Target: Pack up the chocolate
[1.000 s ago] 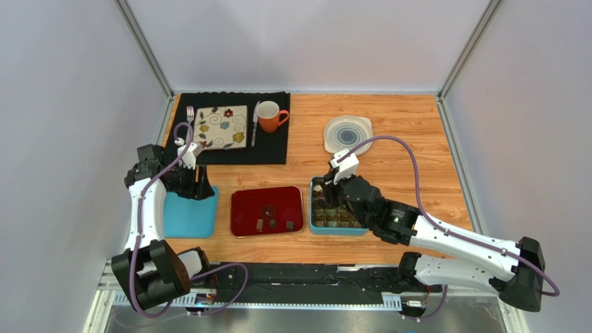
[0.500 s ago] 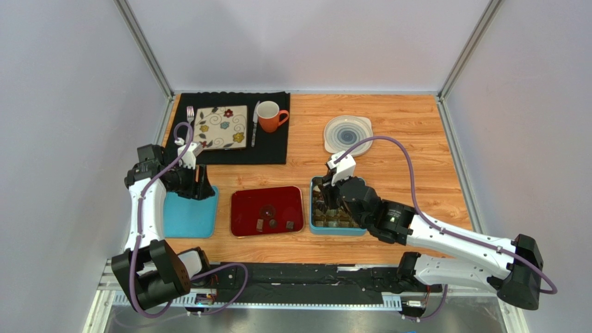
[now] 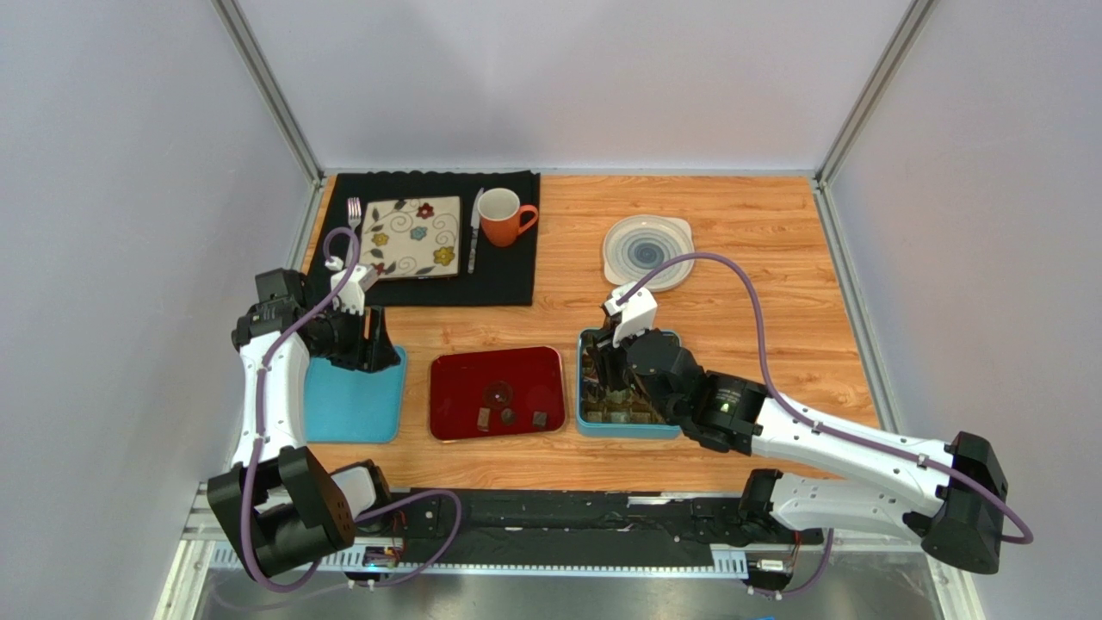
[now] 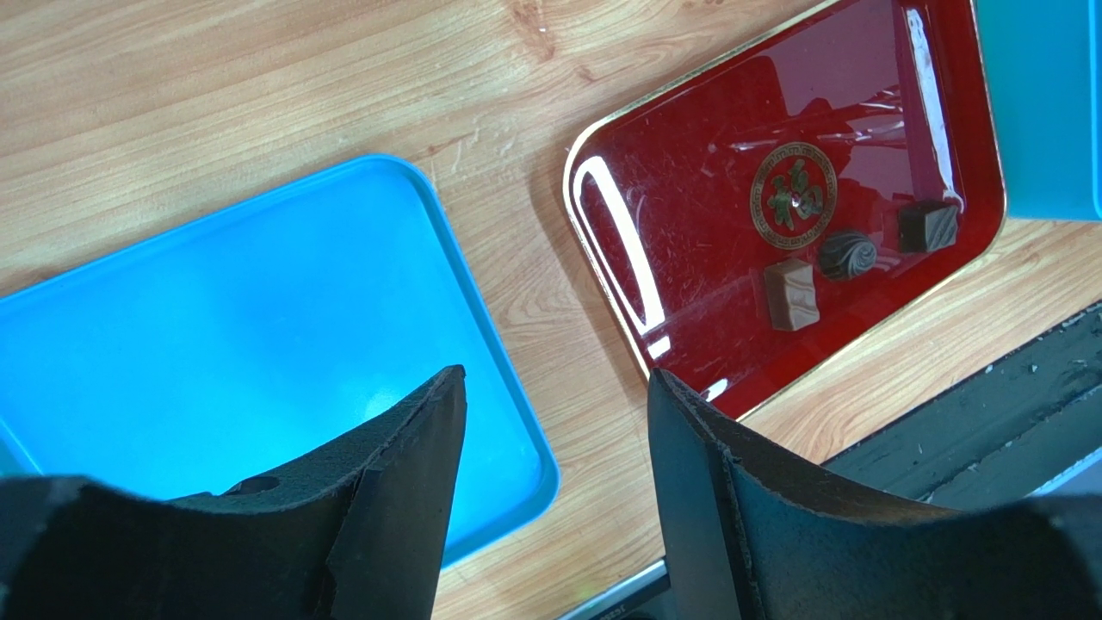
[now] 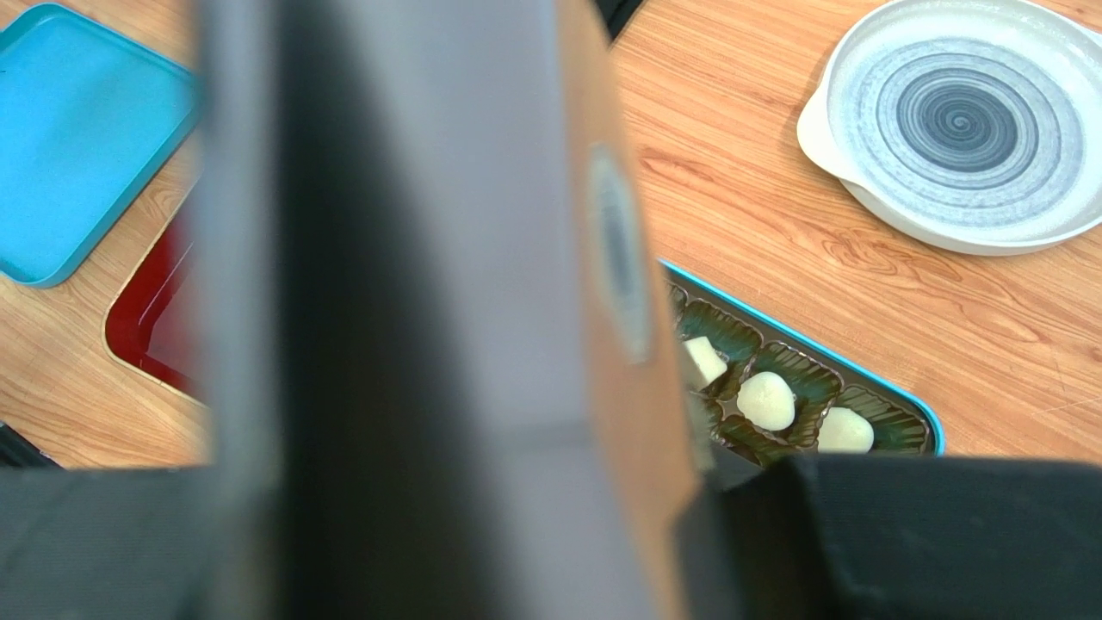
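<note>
Two robot arms are working at a wooden bench [image 3: 776,297]. The left hand [image 4: 554,394] is hovering above the right-hand side of a blue tray [image 4: 233,323], its fingers standing well apart with nothing between them. Just beside that tray, a red tray [image 4: 724,194] is carrying three dark chocolates [image 4: 847,253], which are lying close together towards its near edge, clear of the hand.

The right hand [image 3: 616,372] is reaching down over the far end of a teal box [image 3: 631,432], which is sitting to the right of the red tray. A blurred, shiny object close to the lens is blocking much of the right wrist view, so it cannot be told how far this hand is open or whether it is gripping anything. Past that object, three white chocolates [image 5: 766,401] are sitting in separate cups of the box's brown insert [image 5: 809,381], along the rim facing a grey swirl-patterned plate [image 3: 647,249].

At the bench's far left, an orange mug [image 3: 502,217] and a floral square plate [image 3: 411,238] are resting on a black mat [image 3: 511,278].
</note>
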{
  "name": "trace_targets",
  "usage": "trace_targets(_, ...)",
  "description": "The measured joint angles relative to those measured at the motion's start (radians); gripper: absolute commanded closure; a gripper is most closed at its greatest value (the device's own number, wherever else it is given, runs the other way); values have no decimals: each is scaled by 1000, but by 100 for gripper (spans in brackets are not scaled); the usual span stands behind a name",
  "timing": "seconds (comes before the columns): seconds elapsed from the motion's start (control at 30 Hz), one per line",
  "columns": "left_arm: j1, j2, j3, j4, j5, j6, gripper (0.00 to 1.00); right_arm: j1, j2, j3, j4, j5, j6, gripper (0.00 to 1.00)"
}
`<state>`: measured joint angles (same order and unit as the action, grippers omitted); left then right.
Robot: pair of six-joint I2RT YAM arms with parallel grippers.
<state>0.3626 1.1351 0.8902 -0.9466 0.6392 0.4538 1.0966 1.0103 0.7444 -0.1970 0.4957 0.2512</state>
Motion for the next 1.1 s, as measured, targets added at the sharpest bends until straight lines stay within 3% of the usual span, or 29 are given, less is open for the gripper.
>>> trace_targets(0.37, 0, -4, 0, -1, 0, 0, 37, 0, 2, 18, 0, 0, -13, 61)
trace_targets(0.7, 0, -8, 0, -3, 0, 0, 37, 19, 13, 63, 3, -26, -32, 70)
trace_targets(1.1, 0, -8, 0, -3, 7, 0, 37, 129, 283, 235, 142, -103, -57, 69)
